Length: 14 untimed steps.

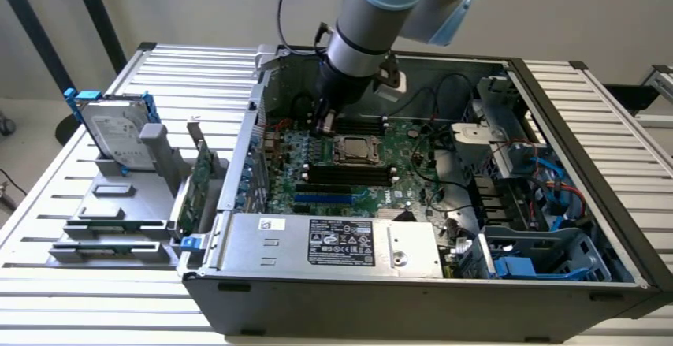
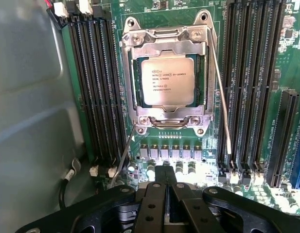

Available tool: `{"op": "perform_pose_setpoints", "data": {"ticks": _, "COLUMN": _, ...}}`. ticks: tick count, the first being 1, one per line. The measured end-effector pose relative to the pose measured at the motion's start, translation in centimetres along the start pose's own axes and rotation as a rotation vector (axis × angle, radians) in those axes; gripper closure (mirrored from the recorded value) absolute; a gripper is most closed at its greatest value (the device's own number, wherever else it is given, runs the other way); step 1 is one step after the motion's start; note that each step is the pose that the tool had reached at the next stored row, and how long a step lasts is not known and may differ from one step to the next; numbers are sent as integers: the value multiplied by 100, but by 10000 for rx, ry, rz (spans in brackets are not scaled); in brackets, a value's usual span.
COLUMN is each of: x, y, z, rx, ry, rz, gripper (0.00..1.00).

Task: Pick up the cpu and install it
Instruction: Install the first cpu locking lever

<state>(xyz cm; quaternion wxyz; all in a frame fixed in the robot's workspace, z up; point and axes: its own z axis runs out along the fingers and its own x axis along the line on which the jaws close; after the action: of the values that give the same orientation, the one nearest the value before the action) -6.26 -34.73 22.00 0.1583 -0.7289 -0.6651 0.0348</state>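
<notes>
Cpu [image 2: 168, 81] lying in its socket [image 2: 167, 41], pincer [image 2: 165, 175] closed tight, empty, hovering near the socket, inside computer case [image 1: 421, 303]

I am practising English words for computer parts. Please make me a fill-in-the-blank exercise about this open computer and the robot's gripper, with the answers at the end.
1. The cpu sits in its ____ on the motherboard.
2. The gripper is ____ and holds nothing.
3. The hard drive stands outside the computer case, on the exterior view's ____ side.

Missing words: socket; shut; left.
</notes>
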Motion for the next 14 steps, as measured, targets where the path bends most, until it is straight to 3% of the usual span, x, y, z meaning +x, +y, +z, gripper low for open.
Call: {"op": "perform_pose_setpoints", "data": {"ticks": 14, "x": -4, "y": -37, "z": 11, "rx": -235, "ry": 410, "rz": 1393, "gripper": 89}}
